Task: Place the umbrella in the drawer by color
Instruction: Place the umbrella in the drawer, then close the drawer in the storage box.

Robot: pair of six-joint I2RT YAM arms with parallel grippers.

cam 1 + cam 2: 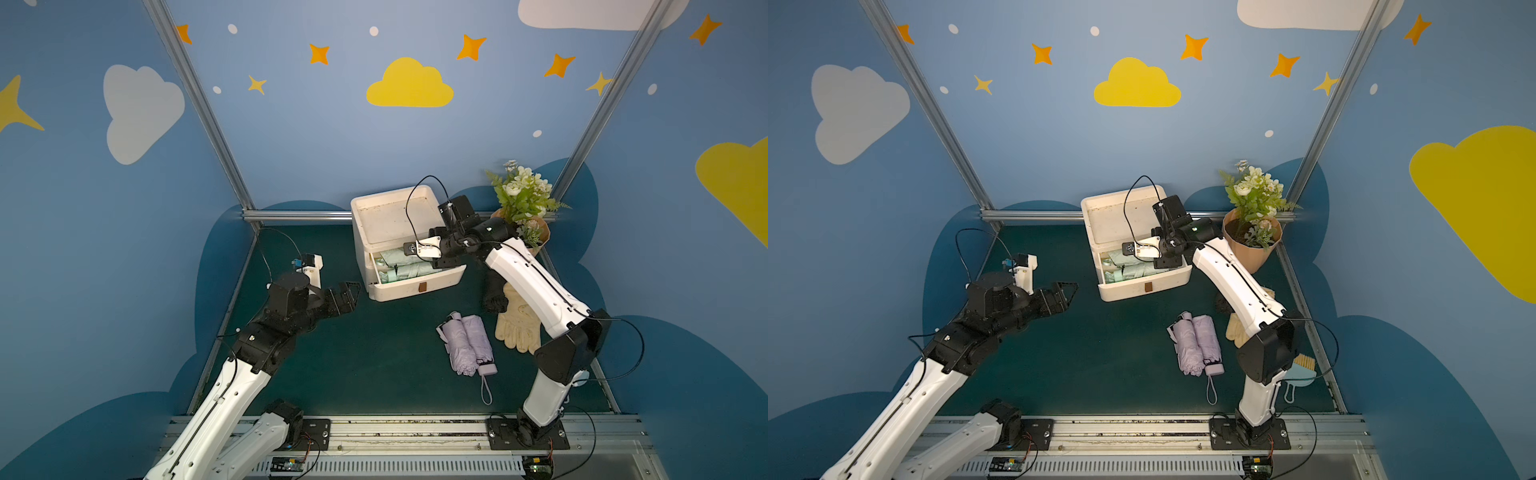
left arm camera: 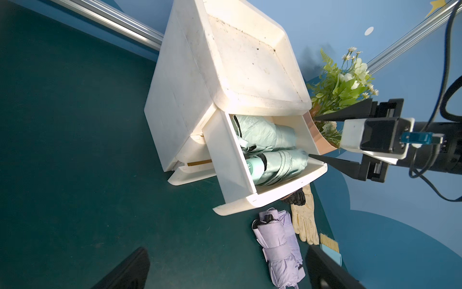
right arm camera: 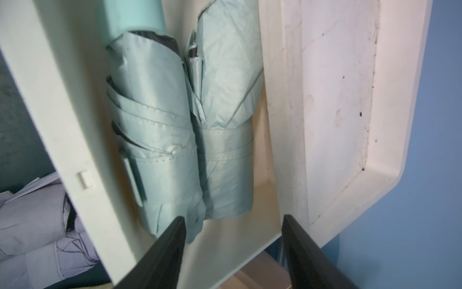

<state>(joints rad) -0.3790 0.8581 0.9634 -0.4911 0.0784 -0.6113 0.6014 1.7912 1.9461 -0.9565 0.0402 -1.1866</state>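
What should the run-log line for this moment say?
right tool: open, at drawer | left tool: open, empty | green umbrellas: in drawer | purple umbrellas: on table

Wore white shells along the long links of the left arm [image 1: 224, 399] and right arm [image 1: 536, 282], with black housings at the joints. Carried thin black cables [image 2: 450, 50] in loops. Ended in black, tapered fingers [image 2: 350, 113]. Bore white camera mounts [image 2: 352, 136], one with a blue plug [image 2: 416, 138]. Sat bolted to black base plates [image 1: 503, 440] with silver screws.
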